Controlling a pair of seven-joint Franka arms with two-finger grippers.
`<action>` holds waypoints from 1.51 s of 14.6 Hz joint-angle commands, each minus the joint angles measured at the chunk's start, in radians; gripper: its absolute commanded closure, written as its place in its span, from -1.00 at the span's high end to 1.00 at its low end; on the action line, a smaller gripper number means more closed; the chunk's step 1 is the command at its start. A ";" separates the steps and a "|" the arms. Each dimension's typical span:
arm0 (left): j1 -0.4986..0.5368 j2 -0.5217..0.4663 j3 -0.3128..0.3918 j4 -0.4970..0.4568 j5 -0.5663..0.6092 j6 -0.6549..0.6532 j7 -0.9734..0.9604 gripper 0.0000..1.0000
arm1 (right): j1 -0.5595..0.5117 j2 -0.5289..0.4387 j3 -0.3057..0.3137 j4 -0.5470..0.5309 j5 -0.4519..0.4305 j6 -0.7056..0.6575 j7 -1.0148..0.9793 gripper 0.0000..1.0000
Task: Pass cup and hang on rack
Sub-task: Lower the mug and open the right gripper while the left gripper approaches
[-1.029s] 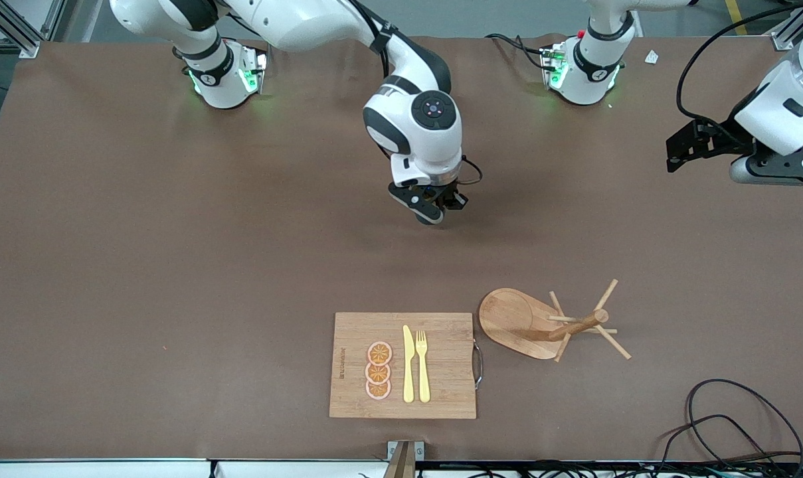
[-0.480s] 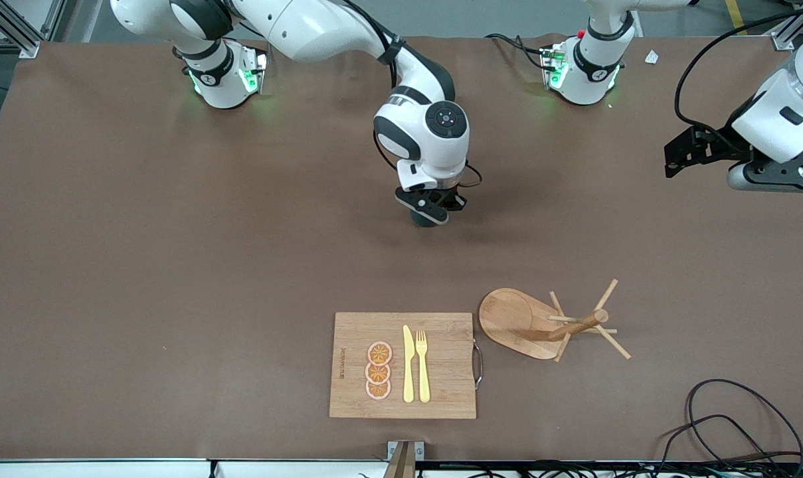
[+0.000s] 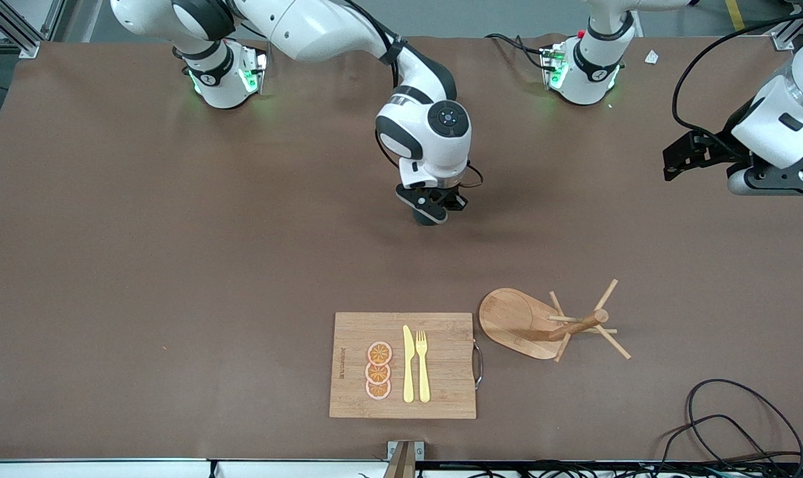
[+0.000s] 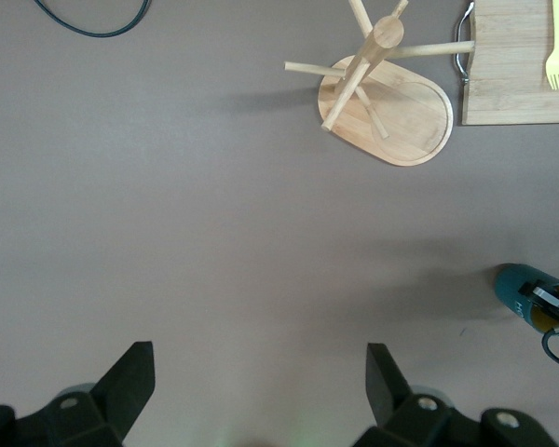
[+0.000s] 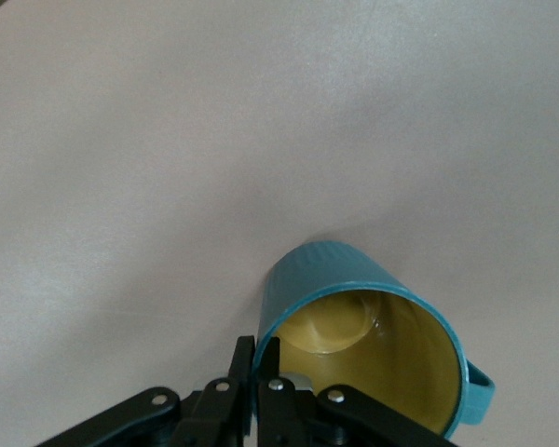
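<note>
The teal-green cup, ochre inside, stands upright in the middle of the table, its handle on the side away from the fingers. My right gripper is shut on its rim, one finger inside and one outside. From the front the cup is mostly hidden under that gripper; I cannot tell if it touches the table. It also shows in the left wrist view. The wooden rack stands nearer the front camera, toward the left arm's end. My left gripper hangs open and empty over the left arm's end.
A bamboo cutting board with a yellow knife, a fork and orange slices lies beside the rack's oval base, near the table's front edge. A black cable loops at the front corner by the left arm's end.
My right wrist has come down a little, with the cup still in its grip. My left gripper has drifted slightly.
</note>
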 commanded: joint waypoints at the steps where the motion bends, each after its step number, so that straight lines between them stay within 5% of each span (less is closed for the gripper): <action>1: 0.001 0.002 -0.003 0.011 0.007 0.009 -0.012 1.00 | 0.014 0.019 -0.004 0.027 -0.009 -0.009 0.042 -1.00; 2: 0.001 0.003 -0.003 0.011 0.006 0.009 -0.012 1.00 | 0.019 0.021 -0.006 0.026 -0.009 -0.009 0.044 -0.94; 4: 0.003 0.002 -0.003 0.009 0.004 0.009 -0.012 1.00 | 0.017 0.021 -0.006 0.023 -0.009 -0.006 0.044 0.08; 7: 0.004 0.002 -0.003 0.009 0.004 0.008 -0.013 1.00 | 0.028 0.021 -0.006 0.023 -0.016 -0.004 0.047 1.00; 14: -0.005 -0.003 -0.006 0.012 0.012 0.008 -0.013 1.00 | -0.045 -0.141 -0.009 -0.008 0.042 -0.087 -0.013 1.00; 22: -0.028 0.032 -0.204 0.040 0.014 0.019 -0.263 1.00 | -0.283 -0.436 -0.010 -0.123 -0.061 -0.389 -0.720 1.00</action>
